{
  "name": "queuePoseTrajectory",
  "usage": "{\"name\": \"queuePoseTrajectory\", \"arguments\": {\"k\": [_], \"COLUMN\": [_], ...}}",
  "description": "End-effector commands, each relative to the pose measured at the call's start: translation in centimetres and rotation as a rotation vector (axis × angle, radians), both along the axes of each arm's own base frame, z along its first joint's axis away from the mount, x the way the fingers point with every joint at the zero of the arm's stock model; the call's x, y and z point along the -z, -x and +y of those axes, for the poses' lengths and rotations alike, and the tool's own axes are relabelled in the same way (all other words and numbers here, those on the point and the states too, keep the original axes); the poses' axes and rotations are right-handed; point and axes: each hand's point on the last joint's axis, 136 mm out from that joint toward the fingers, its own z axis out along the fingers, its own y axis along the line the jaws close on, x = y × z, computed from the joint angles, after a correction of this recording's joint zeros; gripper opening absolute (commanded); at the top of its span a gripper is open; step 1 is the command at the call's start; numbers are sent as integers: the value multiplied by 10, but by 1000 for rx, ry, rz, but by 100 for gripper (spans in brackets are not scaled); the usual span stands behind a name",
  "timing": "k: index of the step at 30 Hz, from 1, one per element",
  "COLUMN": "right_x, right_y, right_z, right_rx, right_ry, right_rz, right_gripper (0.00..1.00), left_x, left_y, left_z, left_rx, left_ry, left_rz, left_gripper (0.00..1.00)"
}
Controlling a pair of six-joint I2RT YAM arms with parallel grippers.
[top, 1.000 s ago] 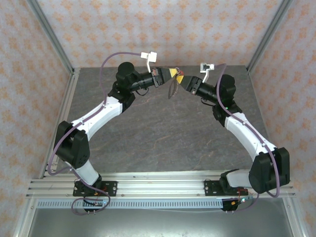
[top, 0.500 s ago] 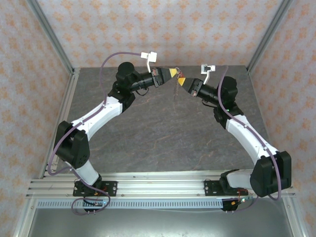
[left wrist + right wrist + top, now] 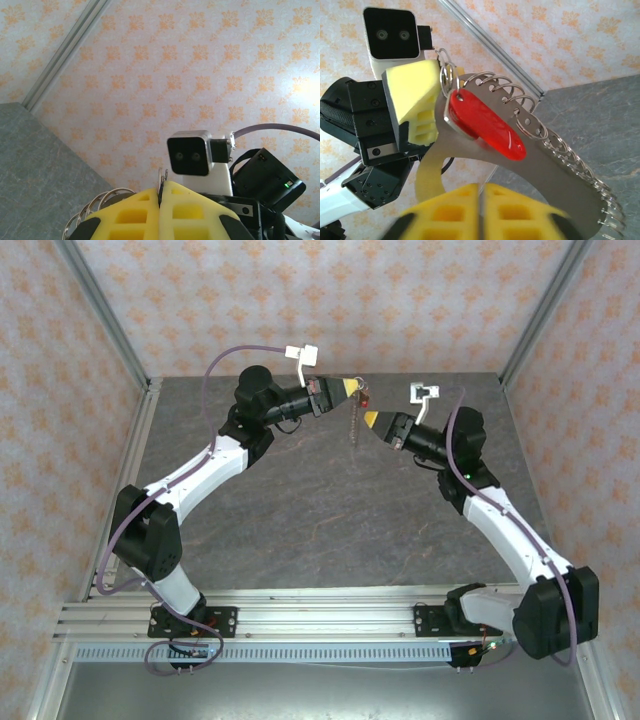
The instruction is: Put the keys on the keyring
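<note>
The top external camera sits high behind the arm bases and looks down and forward over the whole bench [image 3: 300,530], out to both far corners. The left wrist camera rides just behind the left claw [image 3: 160,192], tilted up at the wall, with the right wrist camera housing [image 3: 189,154] close ahead. The right wrist camera, just behind the right claw [image 3: 481,195], faces back at the left wrist camera housing [image 3: 390,32] and the keyring [image 3: 560,165], very near. All three views share the claws' meeting spot above the middle of the bench's far edge.
</note>
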Motion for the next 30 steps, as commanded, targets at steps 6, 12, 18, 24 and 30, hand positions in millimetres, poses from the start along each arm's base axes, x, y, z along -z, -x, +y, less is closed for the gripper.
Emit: {"name": "queuePoseTrajectory", "arguments": {"k": [6,12,18,24,30], "right_x": [-9,-9,-17,-22,-29], "right_y": [-5,-10,-7,-3,-9], "right_z": [-30,-44,-37,-13,-3], "right_rx": [221,319,329,318,321], "right_ry": [117,145,164,252,273], "right_rz": [-63,-71,-106,-158,-183], "right_gripper": [54,56,56,56,56], "left_x": [-38,-38,-37,-36,-36], "left_y": [9,9,8,8,8], "left_z": [-1,-1,-1,-2,-3], "left_rx": [15,16,16,17,18], "left_ry": [59,60,60,62,62], "left_rz": [-100,-98,-95,-92,-92], "left_gripper": [0,0,0,0,0]}}
